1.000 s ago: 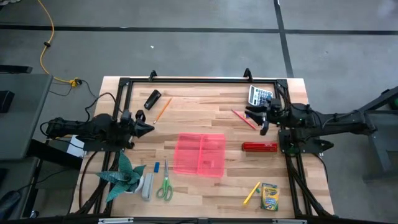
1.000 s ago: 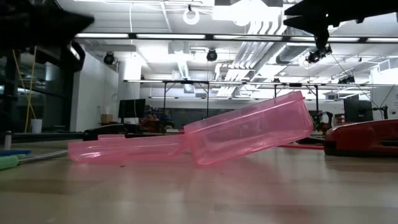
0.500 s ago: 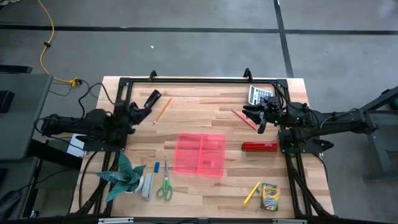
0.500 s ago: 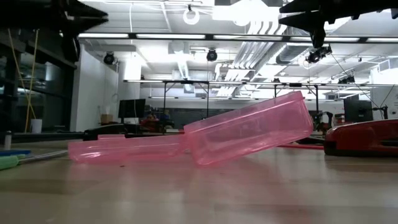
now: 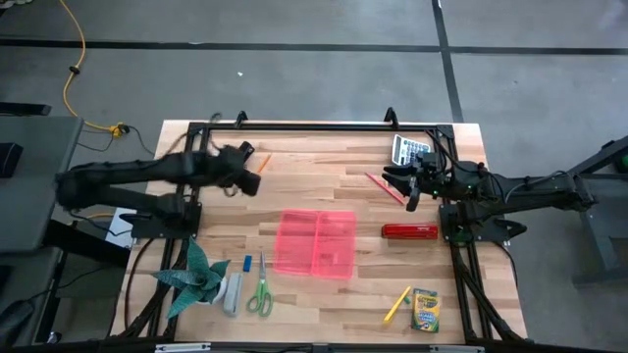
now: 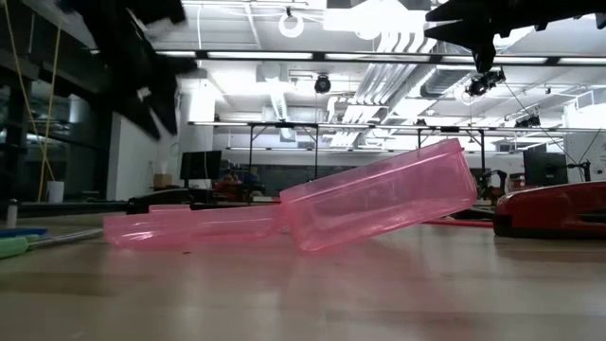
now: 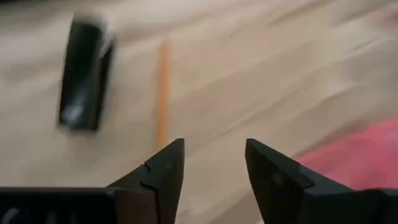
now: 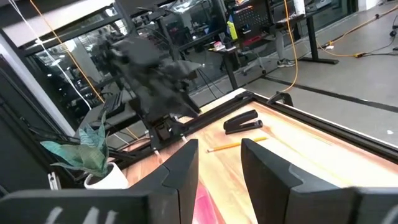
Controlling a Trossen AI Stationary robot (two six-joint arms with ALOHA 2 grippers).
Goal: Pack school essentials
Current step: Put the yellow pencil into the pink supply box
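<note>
Two arms work over the counter, and only the left has shifted since a second ago. Then its tool sat near the counter's 9 o'clock edge; now the left tool has swung up toward 11 o'clock and hangs above the black stapler and the orange pencil, its fingers spread apart with nothing between them. The right tool holds the same spot at about 2 o'clock, just beside the red pencil and near the calculator, fingers parted and empty.

Nothing else has moved. The pink case lies open at the centre, with the red stapler at its 3 o'clock. Toward 7 o'clock lie the green-handled scissors and a small blue piece, beside the green paper plant. At 5 o'clock the crayon box sits just beside the yellow marker.
</note>
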